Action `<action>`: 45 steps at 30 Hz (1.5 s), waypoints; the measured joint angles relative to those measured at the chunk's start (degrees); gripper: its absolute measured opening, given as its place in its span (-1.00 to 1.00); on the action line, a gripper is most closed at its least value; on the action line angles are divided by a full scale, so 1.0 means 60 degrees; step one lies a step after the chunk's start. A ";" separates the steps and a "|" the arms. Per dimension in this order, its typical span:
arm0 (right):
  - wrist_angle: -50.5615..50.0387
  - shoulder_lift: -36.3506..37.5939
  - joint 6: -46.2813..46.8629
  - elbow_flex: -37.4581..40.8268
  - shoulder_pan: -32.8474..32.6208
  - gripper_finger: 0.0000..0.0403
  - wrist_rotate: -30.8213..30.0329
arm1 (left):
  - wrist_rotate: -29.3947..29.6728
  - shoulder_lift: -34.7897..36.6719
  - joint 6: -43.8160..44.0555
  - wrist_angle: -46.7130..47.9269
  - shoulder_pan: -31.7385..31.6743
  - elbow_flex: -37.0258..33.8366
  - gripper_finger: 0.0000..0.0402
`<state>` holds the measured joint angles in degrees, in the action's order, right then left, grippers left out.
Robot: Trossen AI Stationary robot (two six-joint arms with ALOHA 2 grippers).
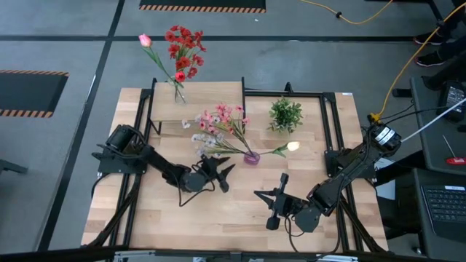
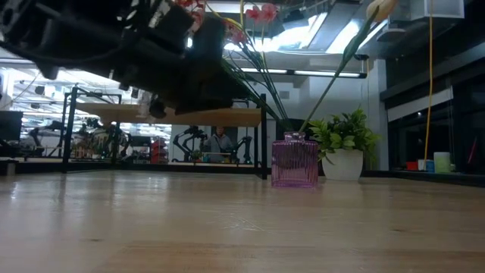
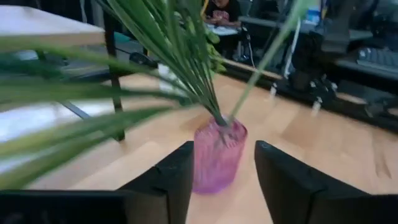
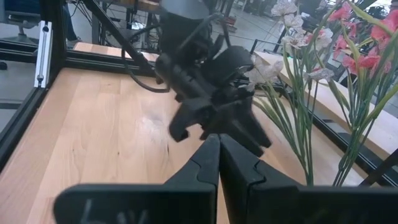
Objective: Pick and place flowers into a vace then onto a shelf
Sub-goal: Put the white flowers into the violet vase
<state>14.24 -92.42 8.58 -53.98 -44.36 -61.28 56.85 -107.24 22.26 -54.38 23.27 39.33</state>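
While upright in the vase [image 1: 251, 157], flowers [image 1: 222, 125] fan—stems splaying toward the shelf [image 1: 211, 102].

1. Pink and pale flowers [image 1: 222, 124] on long green stems, standing in a ribbed purple vase [image 1: 251, 157] near table centre, fanning toward 10 o'clock; one cream tulip [image 1: 293, 146] leaning toward 3 o'clock.
2. Red blossom cluster [image 1: 184, 51] plus pink tulip [image 1: 145, 40] in a clear vase [image 1: 179, 94] on the light-wood shelf [image 1: 218, 98] at 12 o'clock.
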 joint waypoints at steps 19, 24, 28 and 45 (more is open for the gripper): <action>-0.0007 0.0000 -0.0003 0.0000 0.0000 -0.93 0.0000 | -0.0152 0.0007 -0.0988 -0.0859 -0.0699 0.0000 -0.04; -0.0052 0.0001 -0.0003 0.0000 0.0000 -0.93 0.0000 | -0.0226 0.0007 -0.1480 -0.1246 -0.0848 0.0000 -0.03; -0.0073 0.0000 0.0000 0.0000 0.0000 -0.93 0.0000 | -0.0266 0.0007 -0.1571 -0.1266 -0.1040 0.0000 -0.04; -0.0073 0.0000 -0.0004 0.0000 -0.0001 -0.93 0.0000 | -0.1417 0.0007 -0.2889 -0.1263 -0.1397 0.0331 -0.06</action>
<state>13.80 -92.42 8.56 -53.98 -44.36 -61.28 48.35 -107.20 4.93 -61.96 14.89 41.32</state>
